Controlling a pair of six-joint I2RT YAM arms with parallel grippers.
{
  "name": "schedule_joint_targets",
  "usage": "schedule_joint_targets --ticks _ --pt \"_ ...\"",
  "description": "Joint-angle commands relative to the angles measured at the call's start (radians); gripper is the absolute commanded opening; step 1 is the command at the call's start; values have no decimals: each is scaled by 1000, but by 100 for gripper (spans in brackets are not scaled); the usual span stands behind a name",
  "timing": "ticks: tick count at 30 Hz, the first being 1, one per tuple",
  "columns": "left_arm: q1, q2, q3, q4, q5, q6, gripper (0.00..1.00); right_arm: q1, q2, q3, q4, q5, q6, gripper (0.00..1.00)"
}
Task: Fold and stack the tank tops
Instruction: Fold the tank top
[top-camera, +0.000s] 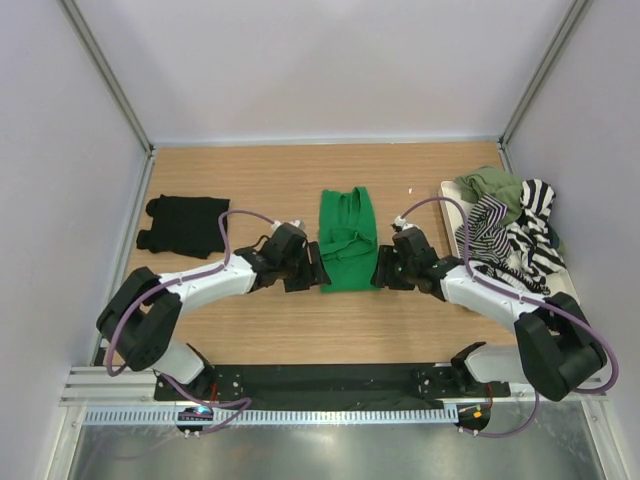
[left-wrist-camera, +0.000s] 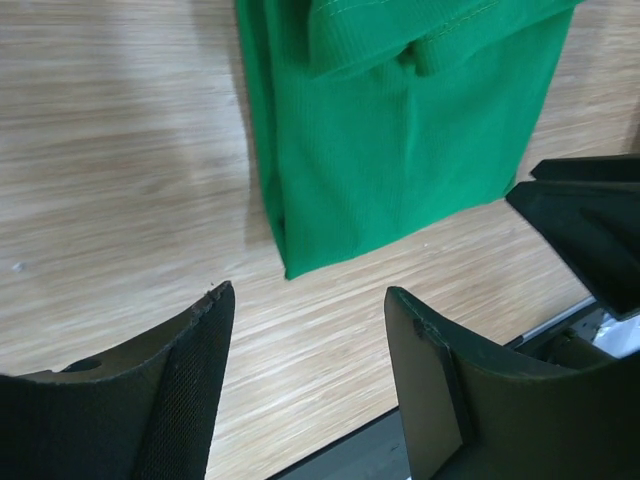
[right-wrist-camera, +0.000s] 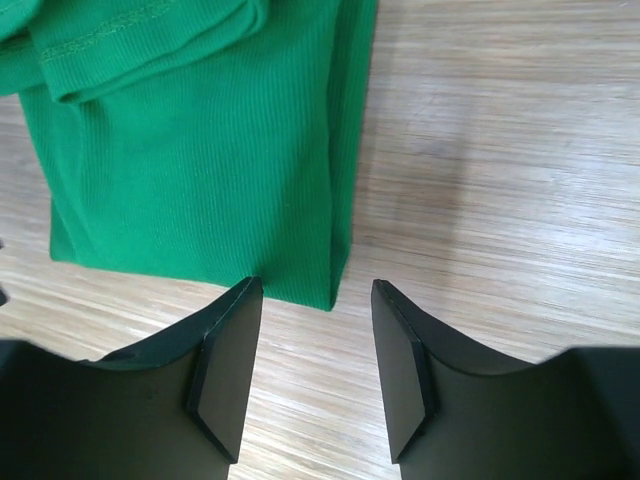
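Found green tank top (top-camera: 347, 240) folded at bench (top-camera: 270, 170) centre, left pincer (top-camera: 318, 272) at its 8 o'clock corner, right pincer (top-camera: 380, 270) at 4 o'clock, both spread, empty; judged liable to nip one layer, undoing fold.

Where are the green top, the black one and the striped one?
green tank top (top-camera: 347, 245): top view, middle of the folded cloth.
black tank top (top-camera: 187, 225): top view, centre of its body.
striped tank top (top-camera: 530, 240): top view, its crumpled striped cloth.
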Motion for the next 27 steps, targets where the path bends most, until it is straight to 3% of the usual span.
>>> schedule_joint_targets --ticks 1,12,18,20,21,24,25,27 --pt "-9 44 -7 125 43 -28 63 0 11 -13 109 -55 31 52" --pt "-21 141 -34 166 17 -63 48 -14 55 -81 161 -115 97 35" --pt "-21 175 -40 206 38 -75 43 -14 71 -115 201 -166 118 33" --pt "-21 182 -40 212 35 -77 38 -14 75 -113 197 -163 117 29" --pt "-21 193 -36 211 35 -77 26 -14 75 -113 194 -159 112 26" --pt "-24 188 -43 212 32 -77 10 -14 74 -101 162 -141 101 10" --pt "-24 185 -46 214 28 -78 0 -14 71 -96 149 -132 94 5" --pt "-24 173 -42 200 20 -77 0 -14 60 -79 131 -120 89 1"
